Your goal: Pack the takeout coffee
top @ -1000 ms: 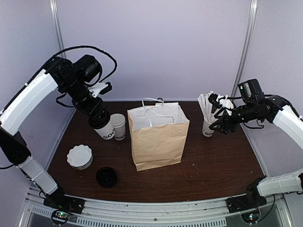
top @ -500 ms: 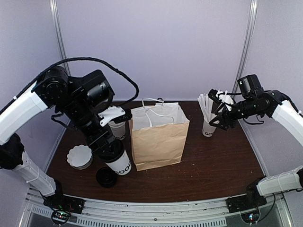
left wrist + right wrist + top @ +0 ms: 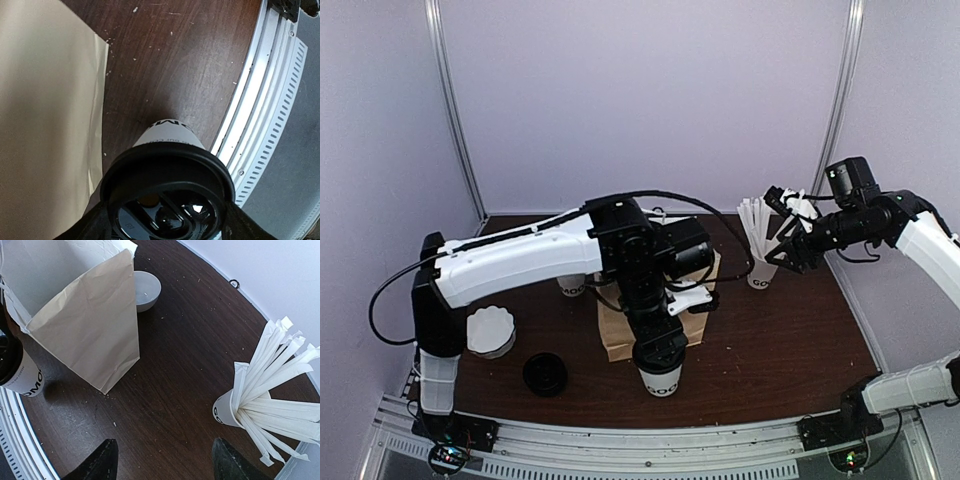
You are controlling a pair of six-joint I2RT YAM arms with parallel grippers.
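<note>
Paper bag, overhead: stands mid-frame, mostly hidden behind my left arm.
Takeout coffee, overhead: upright at lower centre, before the bag, clamped at its lid by my left gripper.
Right gripper, overhead: upper right, beside the cup of sticks.
Left wrist: black lid fills the bottom edge, my fingers pressing either side.
Right wrist: my fingers spread wide and empty; coffee at left edge.
</note>
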